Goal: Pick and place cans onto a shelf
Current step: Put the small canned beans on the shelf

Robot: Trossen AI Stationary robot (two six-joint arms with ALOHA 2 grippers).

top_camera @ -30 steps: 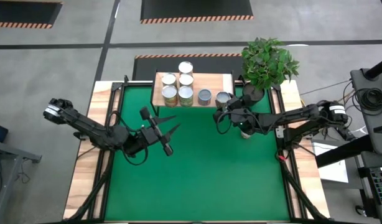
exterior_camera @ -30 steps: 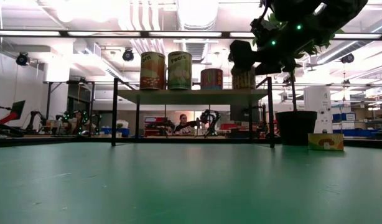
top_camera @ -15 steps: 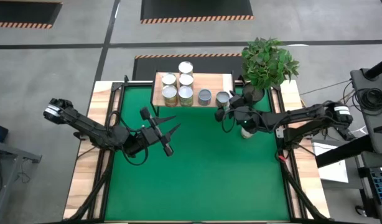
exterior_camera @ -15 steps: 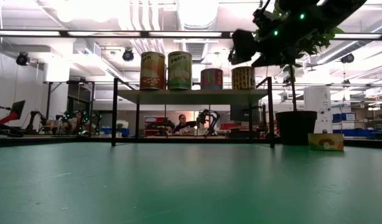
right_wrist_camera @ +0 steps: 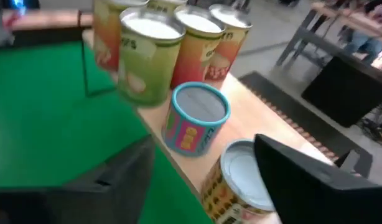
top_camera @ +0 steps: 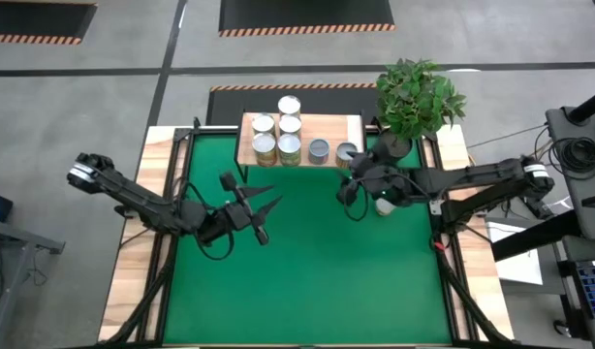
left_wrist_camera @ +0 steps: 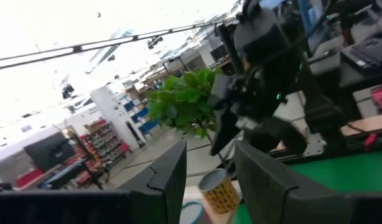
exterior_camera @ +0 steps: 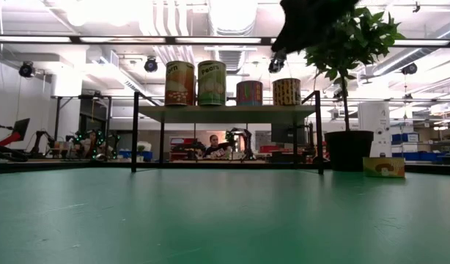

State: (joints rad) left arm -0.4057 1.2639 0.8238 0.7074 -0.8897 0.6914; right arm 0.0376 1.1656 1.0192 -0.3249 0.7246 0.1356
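Observation:
Several cans (top_camera: 278,139) stand upright on the light-wood shelf (top_camera: 352,125) at the table's far edge. In the low view the shelf (exterior_camera: 225,112) holds two tall cans and two short ones. My right gripper (top_camera: 350,184) is open and empty. It hovers just near of the shelf's right end, above the yellow can (right_wrist_camera: 237,180) and the blue-and-pink can (right_wrist_camera: 196,118). It also shows at the top of the low view (exterior_camera: 305,22). My left gripper (top_camera: 264,197) is open and empty over the green table, left of centre.
A potted plant (top_camera: 417,97) stands right of the shelf at the far right corner. A small yellow-green can stands near its pot. The green tabletop (top_camera: 307,281) stretches toward the near edge. A person sits in the room beyond the shelf (exterior_camera: 212,144).
My right gripper has risen from beside the rightmost can on the shelf to well above it, and has drawn back slightly toward the table's near edge. The can stays upright on the shelf.

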